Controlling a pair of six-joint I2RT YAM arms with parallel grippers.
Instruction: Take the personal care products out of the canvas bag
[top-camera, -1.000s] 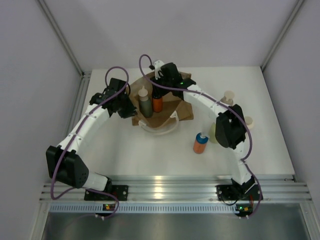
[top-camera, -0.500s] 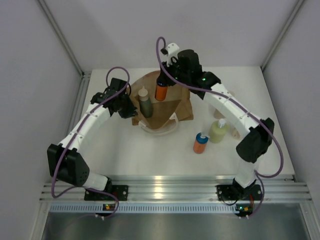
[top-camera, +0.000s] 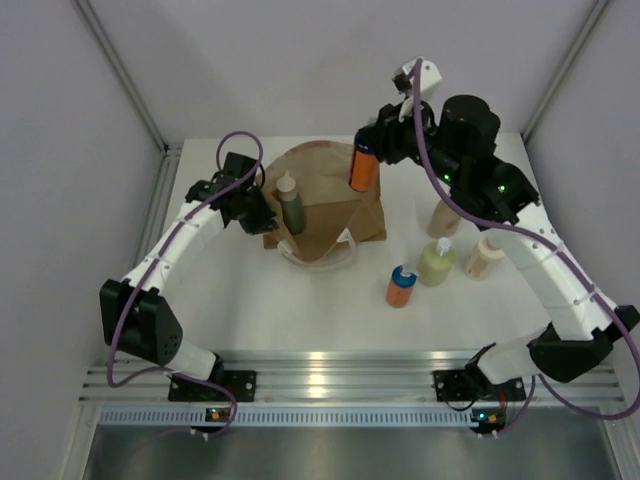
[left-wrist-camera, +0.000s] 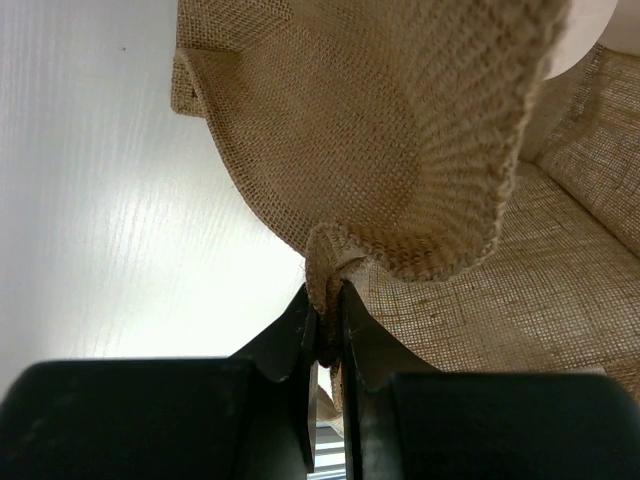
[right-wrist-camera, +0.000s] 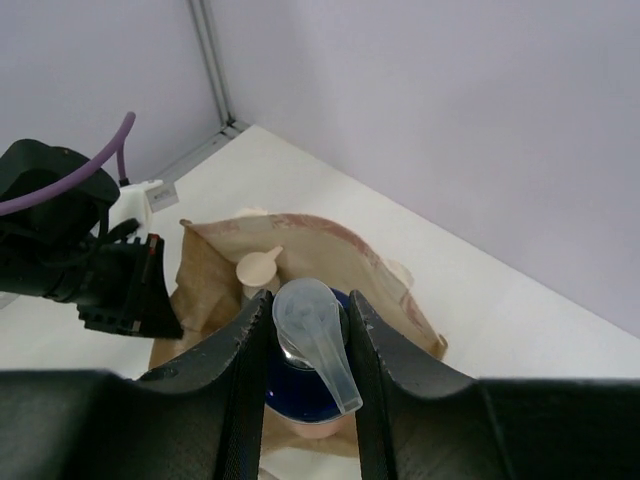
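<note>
Your right pincer (right-wrist-camera: 305, 345) is pinching the blue cap of an orange bottle (top-camera: 363, 170), which hangs under it with the canvas bag (top-camera: 330, 180) beneath. Your left pincer (left-wrist-camera: 325, 325) is pressed together on the bag's edge. Just beside that pincer, the dark grey-green bottle (top-camera: 291, 212) stands in the bag. The second orange bottle (top-camera: 401, 287), yellow-green bottle (top-camera: 436, 263), tan bottle (top-camera: 444, 217) and cream bottle (top-camera: 482, 257) stand on the table (top-camera: 250, 290), near your right arm.

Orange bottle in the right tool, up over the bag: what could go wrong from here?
The right tool holds the orange bottle only at its blue cap; it could slip. Four bottles crowd the table right of the canvas bag; setting down might topple one. The left tool pinches the bag's rim; a tug could tip the dark bottle inside.
</note>
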